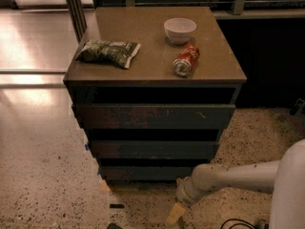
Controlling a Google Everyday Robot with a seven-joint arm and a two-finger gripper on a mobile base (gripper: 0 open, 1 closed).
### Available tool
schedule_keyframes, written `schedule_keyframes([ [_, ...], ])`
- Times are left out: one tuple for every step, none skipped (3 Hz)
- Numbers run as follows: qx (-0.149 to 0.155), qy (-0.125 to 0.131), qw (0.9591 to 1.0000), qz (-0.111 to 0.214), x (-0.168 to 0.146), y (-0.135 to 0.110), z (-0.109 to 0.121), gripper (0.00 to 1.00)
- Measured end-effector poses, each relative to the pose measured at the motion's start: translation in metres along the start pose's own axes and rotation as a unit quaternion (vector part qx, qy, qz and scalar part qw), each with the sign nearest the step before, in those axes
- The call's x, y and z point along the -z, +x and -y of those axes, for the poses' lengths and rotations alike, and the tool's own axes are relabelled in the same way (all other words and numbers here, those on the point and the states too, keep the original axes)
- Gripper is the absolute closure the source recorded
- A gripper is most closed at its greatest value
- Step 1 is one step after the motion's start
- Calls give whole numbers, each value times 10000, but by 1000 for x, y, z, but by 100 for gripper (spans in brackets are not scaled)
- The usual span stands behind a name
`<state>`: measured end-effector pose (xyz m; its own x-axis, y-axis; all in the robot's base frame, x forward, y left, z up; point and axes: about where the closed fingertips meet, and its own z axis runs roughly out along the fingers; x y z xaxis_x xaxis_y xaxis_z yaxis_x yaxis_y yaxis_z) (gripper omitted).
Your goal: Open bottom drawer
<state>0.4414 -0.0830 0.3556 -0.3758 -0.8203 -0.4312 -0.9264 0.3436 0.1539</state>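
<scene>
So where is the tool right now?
Low in the camera view, right of centre, the tool hangs near the floor, in front of the bottom drawer, toward its right end.

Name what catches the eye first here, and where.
A dark three-drawer cabinet fills the centre, with a bowl, a red can on its side and a green bag on top. A white arm stretches in from lower right, its gripper near the floor before the bottom drawer.
</scene>
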Motion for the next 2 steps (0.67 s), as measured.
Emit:
schedule_keyframes([
  [113,-144,9996,235,-35,-14,5,0],
  [12,-1,9986,520,-90,-25,20,0],
])
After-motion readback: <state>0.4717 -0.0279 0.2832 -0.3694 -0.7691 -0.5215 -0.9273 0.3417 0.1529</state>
